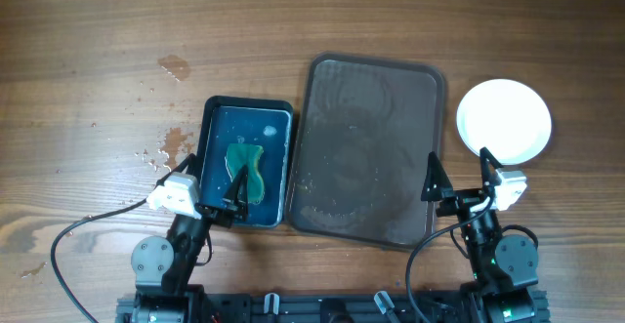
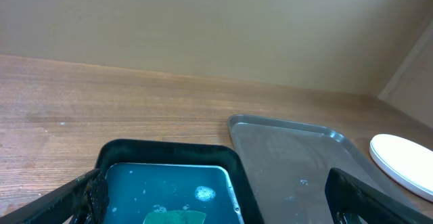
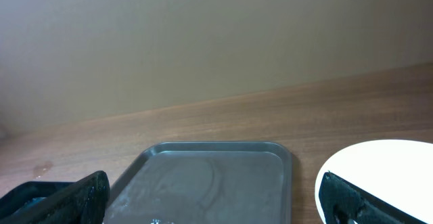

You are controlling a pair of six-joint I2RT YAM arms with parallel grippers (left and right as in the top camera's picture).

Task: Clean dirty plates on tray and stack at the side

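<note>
The dark brown tray (image 1: 371,147) lies in the middle of the table with nothing on it but wet streaks; it also shows in the left wrist view (image 2: 291,156) and the right wrist view (image 3: 210,176). White plates (image 1: 504,119) sit in one spot to the right of the tray, looking like a stack; I cannot tell how many. They show at the right of the left wrist view (image 2: 406,163) and the right wrist view (image 3: 379,163). My left gripper (image 1: 207,188) is open and empty over the near end of the basin. My right gripper (image 1: 459,179) is open and empty between tray and plates.
A dark blue-black basin (image 1: 246,108) with blue water and a green sponge (image 1: 246,172) lies left of the tray; it shows in the left wrist view (image 2: 169,153). Water drops (image 1: 174,66) spot the wood at the left. A black cable (image 1: 68,235) runs at front left.
</note>
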